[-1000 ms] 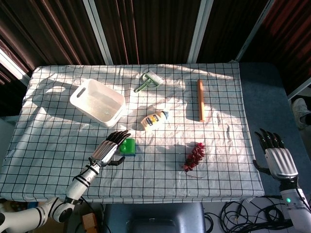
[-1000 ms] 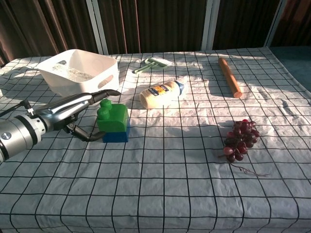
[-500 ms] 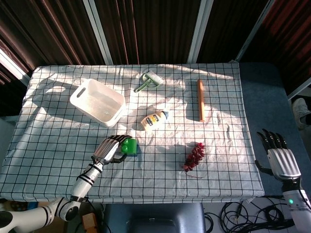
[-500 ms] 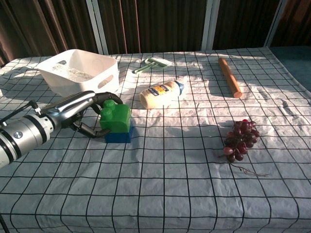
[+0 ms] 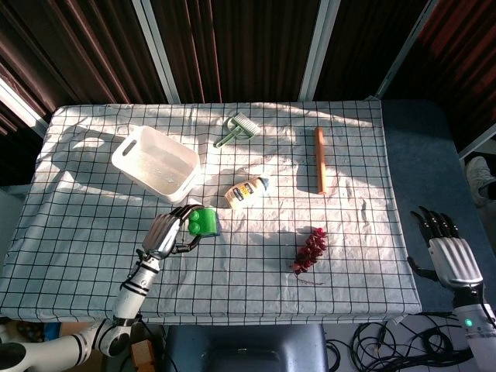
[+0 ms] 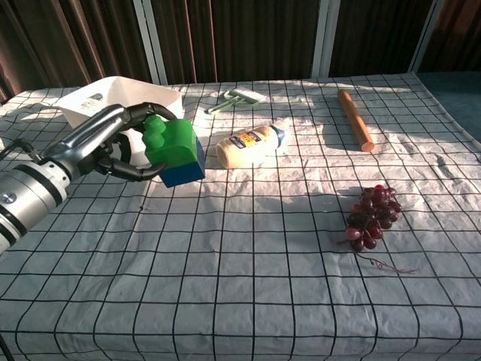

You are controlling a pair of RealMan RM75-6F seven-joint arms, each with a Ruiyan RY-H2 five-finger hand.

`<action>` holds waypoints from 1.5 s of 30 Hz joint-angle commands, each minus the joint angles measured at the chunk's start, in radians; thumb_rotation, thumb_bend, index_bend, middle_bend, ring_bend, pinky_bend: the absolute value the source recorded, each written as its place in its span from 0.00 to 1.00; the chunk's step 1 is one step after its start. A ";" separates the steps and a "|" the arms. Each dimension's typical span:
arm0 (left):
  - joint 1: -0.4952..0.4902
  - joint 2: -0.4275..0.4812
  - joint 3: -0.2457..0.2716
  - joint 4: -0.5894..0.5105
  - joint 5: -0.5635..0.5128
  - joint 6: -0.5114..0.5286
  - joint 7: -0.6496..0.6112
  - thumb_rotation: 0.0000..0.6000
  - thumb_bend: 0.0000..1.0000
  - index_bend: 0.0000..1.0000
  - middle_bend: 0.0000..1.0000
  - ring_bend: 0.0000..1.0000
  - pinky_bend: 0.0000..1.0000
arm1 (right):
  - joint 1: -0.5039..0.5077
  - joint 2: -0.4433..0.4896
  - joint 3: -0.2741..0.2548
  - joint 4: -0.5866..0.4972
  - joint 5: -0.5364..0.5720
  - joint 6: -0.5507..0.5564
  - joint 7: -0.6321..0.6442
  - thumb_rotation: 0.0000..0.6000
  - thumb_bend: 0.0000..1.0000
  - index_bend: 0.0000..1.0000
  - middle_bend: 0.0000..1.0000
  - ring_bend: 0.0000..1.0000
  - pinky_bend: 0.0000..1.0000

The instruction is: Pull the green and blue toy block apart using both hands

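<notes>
The green and blue toy block point(image 6: 174, 150) hangs tilted above the cloth, green part on top, blue part below. My left hand point(image 6: 113, 143) grips it from the left, fingers curled over the green studs and thumb under it. In the head view the block point(image 5: 204, 222) shows its green top beside the left hand point(image 5: 165, 233). My right hand point(image 5: 449, 258) hangs past the table's right edge, fingers spread and holding nothing, far from the block. The chest view does not show it.
A white bin point(image 6: 113, 105) stands behind the left hand. A cream bottle point(image 6: 250, 143) lies just right of the block. Grapes point(image 6: 370, 214), a wooden rolling pin point(image 6: 354, 119) and a green brush point(image 6: 234, 98) lie on the checked cloth point(image 6: 248, 286).
My left hand closed around the block and lifted it off the cloth, tilting it. The right hand sank slightly at the table's right edge.
</notes>
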 commanded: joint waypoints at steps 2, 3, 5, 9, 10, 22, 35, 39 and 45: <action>0.060 0.047 0.002 -0.104 0.035 0.077 -0.228 1.00 0.71 0.69 0.77 0.69 0.77 | 0.021 -0.017 0.000 0.029 -0.065 -0.002 0.116 1.00 0.24 0.00 0.00 0.00 0.00; 0.068 0.062 0.008 -0.131 0.041 0.079 -0.266 1.00 0.71 0.69 0.77 0.69 0.77 | 0.037 -0.024 -0.003 0.042 -0.094 -0.013 0.170 1.00 0.24 0.00 0.00 0.00 0.00; 0.077 0.079 0.019 -0.169 0.047 0.080 -0.319 1.00 0.71 0.69 0.78 0.69 0.77 | 0.069 -0.032 -0.007 0.055 -0.136 -0.042 0.263 1.00 0.24 0.00 0.00 0.00 0.00; 0.087 0.101 0.034 -0.234 0.073 0.089 -0.407 1.00 0.72 0.69 0.78 0.69 0.77 | 0.177 -0.022 0.006 0.028 -0.196 -0.143 0.471 1.00 0.24 0.00 0.00 0.00 0.00; 0.086 0.102 0.037 -0.238 0.079 0.091 -0.412 1.00 0.72 0.69 0.78 0.69 0.77 | 0.203 -0.018 0.013 0.013 -0.201 -0.168 0.506 1.00 0.24 0.00 0.00 0.00 0.00; 0.070 0.073 0.040 -0.207 0.109 0.095 -0.381 1.00 0.72 0.69 0.78 0.69 0.77 | 0.519 0.005 0.151 -0.205 -0.012 -0.558 0.639 1.00 0.21 0.00 0.00 0.00 0.00; 0.059 0.049 0.033 -0.199 0.125 0.114 -0.358 1.00 0.71 0.69 0.78 0.69 0.77 | 0.713 -0.141 0.186 -0.243 0.397 -0.639 0.301 1.00 0.21 0.00 0.00 0.00 0.00; 0.056 0.040 0.031 -0.190 0.123 0.113 -0.351 1.00 0.71 0.69 0.78 0.69 0.77 | 0.738 -0.169 0.189 -0.270 0.468 -0.625 0.262 1.00 0.21 0.00 0.00 0.00 0.00; 0.052 0.032 0.025 -0.196 0.119 0.117 -0.370 1.00 0.71 0.69 0.78 0.69 0.77 | 0.761 -0.218 0.196 -0.267 0.524 -0.605 0.239 1.00 0.21 0.00 0.00 0.00 0.00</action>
